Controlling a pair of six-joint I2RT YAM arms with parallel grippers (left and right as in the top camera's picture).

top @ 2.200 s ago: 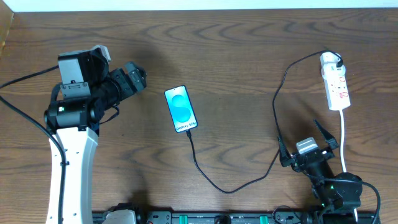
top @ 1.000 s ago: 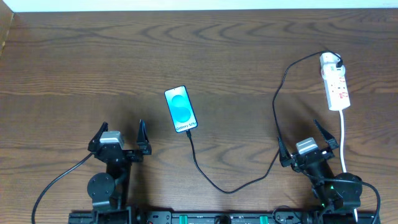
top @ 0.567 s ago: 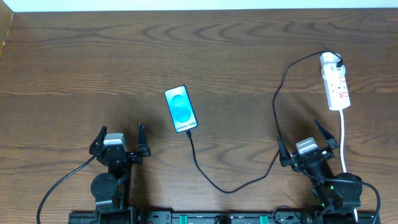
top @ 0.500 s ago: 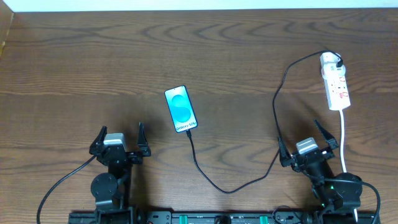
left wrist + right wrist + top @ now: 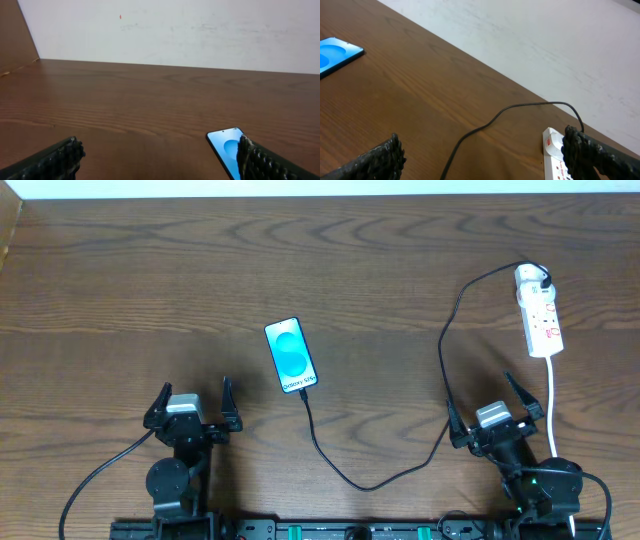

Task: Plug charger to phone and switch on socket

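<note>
The phone (image 5: 291,355) lies face up mid-table, its blue screen lit; it also shows in the left wrist view (image 5: 226,150) and the right wrist view (image 5: 335,55). The black charger cable (image 5: 445,370) runs from the phone's lower end in a loop to a black plug in the top of the white socket strip (image 5: 538,315), which shows in the right wrist view (image 5: 557,159) too. My left gripper (image 5: 192,402) is open and empty at the front left. My right gripper (image 5: 496,400) is open and empty at the front right, below the socket.
The socket's thick white cord (image 5: 551,405) runs down past my right gripper. A white wall (image 5: 175,30) stands behind the table's far edge. A brown panel (image 5: 15,35) stands at the far left.
My left arm has dropped from a raised pose at the left to rest low at the front left, gripper open. The phone, cable, socket and right arm have not moved.
</note>
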